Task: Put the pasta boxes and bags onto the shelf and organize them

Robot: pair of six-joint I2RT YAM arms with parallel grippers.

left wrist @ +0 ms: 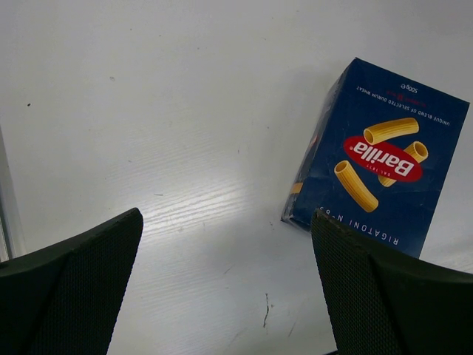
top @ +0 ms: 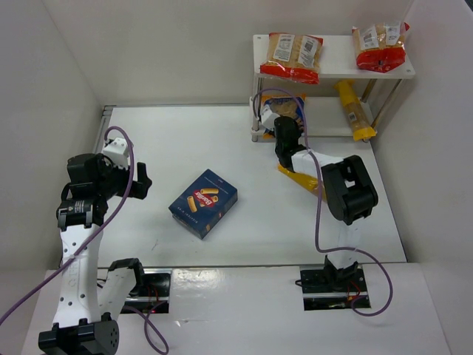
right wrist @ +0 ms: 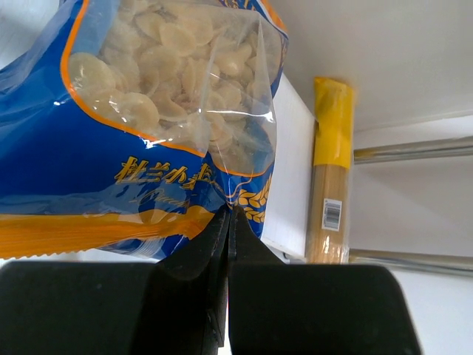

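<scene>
The dark-blue pasta box [top: 203, 202] lies flat in the middle of the table, also in the left wrist view [left wrist: 384, 163]. My left gripper [top: 140, 181] hovers open to its left [left wrist: 227, 218], holding nothing. My right gripper [top: 281, 122] is shut [right wrist: 233, 211] on the edge of the blue-trimmed bag [right wrist: 148, 111] of pale round pasta, at the left end of the shelf's [top: 336, 55] lower tier. Two red-trimmed bags [top: 294, 56] [top: 380, 46] lie on the top board. A long orange-yellow bag [top: 353, 111] [right wrist: 329, 170] rests on the lower tier.
Another orange-yellow bag [top: 299, 180] lies on the table under my right arm. White walls enclose the table on the left, back and right. One of the shelf's thin legs [right wrist: 414, 150] stands just left of the held bag.
</scene>
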